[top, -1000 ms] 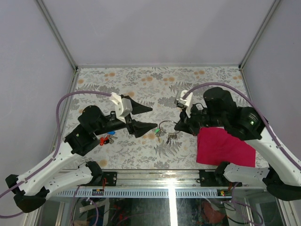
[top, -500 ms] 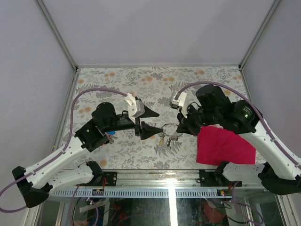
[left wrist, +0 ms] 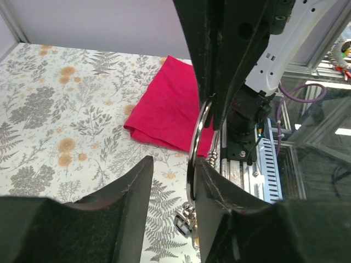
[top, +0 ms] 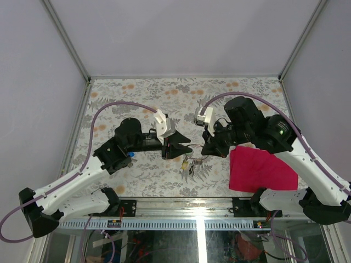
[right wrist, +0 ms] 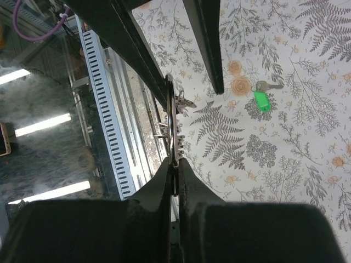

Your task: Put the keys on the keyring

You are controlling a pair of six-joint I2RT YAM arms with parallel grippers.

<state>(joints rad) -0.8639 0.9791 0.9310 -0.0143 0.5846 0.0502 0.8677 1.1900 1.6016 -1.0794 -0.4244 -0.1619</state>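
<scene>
Meanwhile the right gripper [top: 204, 150] was clamped shut on the keyring [left wrist: 196, 134], holding it on edge above the desk [top: 137, 93], with small tags [left wrist: 182, 222] dangling beneath. The left gripper [top: 181, 149] stood partly open, its jaws straddling the ring's other side and gripping nothing. A green key [right wrist: 262, 102] lay on the desk, apart from the ring.

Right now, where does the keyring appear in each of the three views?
Top external: keyring at the centre, left of the red cloth.
Left wrist: keyring at the centre, edge-on, in front of the red cloth.
Right wrist: keyring left of centre, a thin upright line.
Shared landmark: the fern-patterned table cover.
</scene>
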